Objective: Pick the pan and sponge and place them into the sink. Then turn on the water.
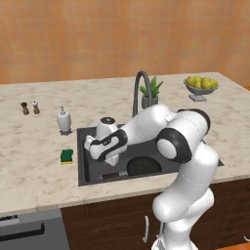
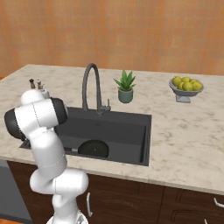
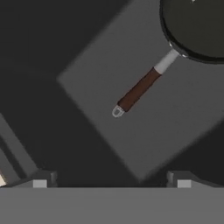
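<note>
Pan (image 1: 143,166) lies flat in the sink (image 1: 83,168), released, so my tool (image 3: 112,180) hangs open and empty above its handle. Sponge (image 1: 67,156) waits on the table (image 1: 29,161) beside the basin.

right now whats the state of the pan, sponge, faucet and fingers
pan: lying in the sink, released
sponge: on the counter left of the sink, not picked yet
faucet: no water running
fingers: spread open, empty, above the sink floor
</note>
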